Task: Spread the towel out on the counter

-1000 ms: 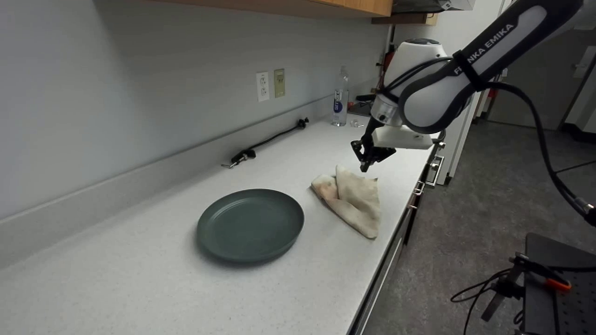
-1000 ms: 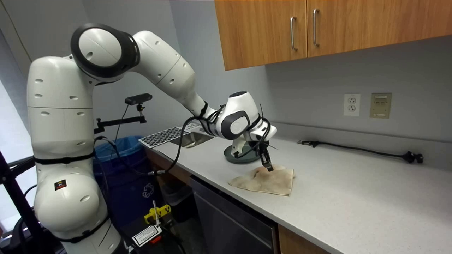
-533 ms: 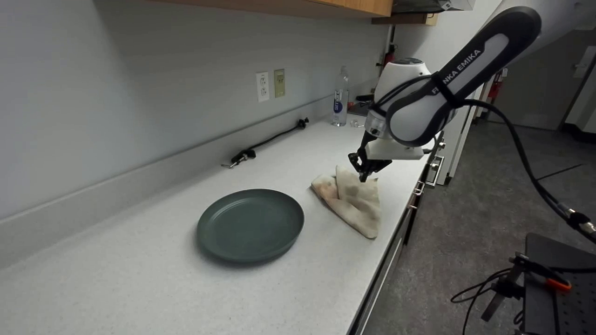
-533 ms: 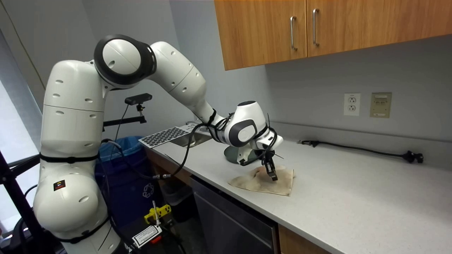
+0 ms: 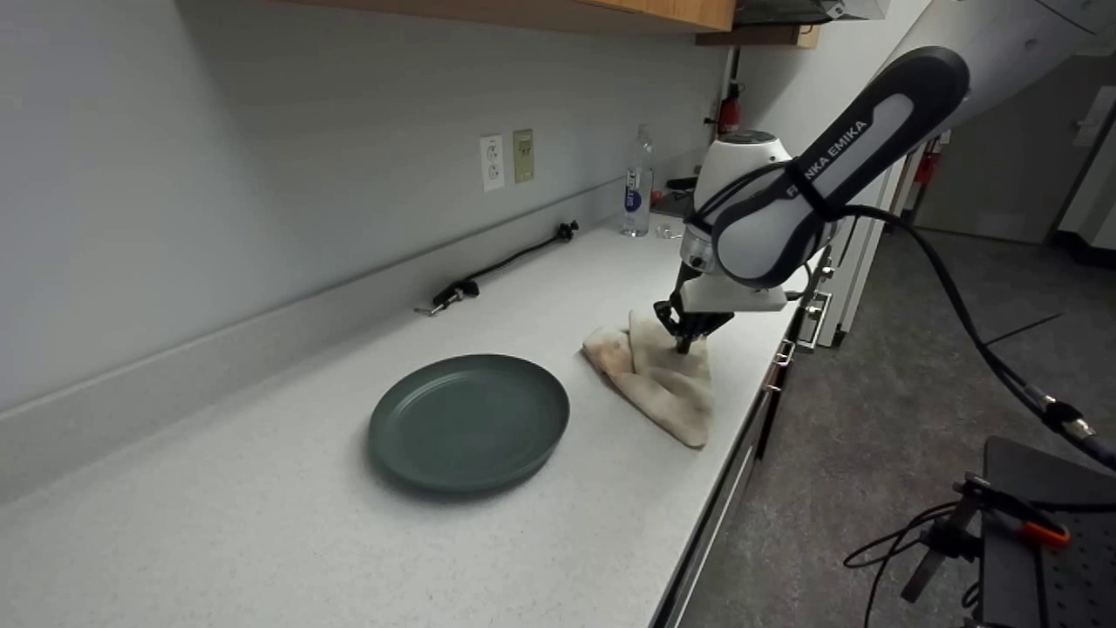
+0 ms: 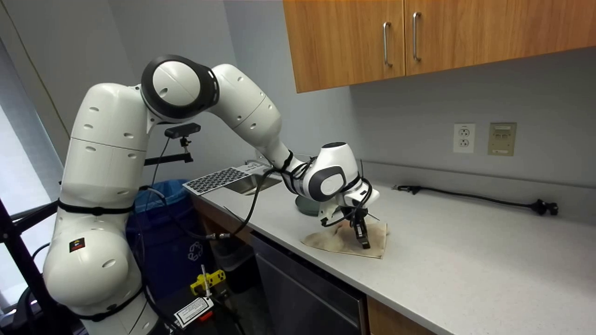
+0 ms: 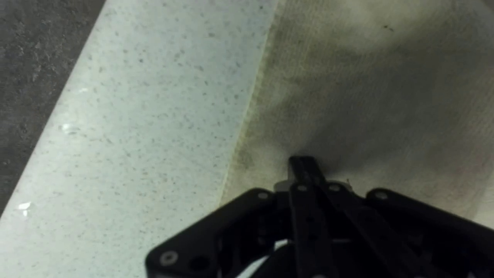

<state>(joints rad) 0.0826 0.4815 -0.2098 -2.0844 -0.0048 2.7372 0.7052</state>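
My tool (image 7: 305, 163) over the folded towel (image 5: 671, 385) on the counter (image 5: 296, 453)
I have it closed tight, holding nothing.

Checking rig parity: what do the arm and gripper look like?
Arm: white, rounded, dark joint trim, light FRANKA EMIKA lettering partly strapped over, small dark sticker low down. Black straps and cables. Gripper: black, angular linkages; white block mounted alongside.
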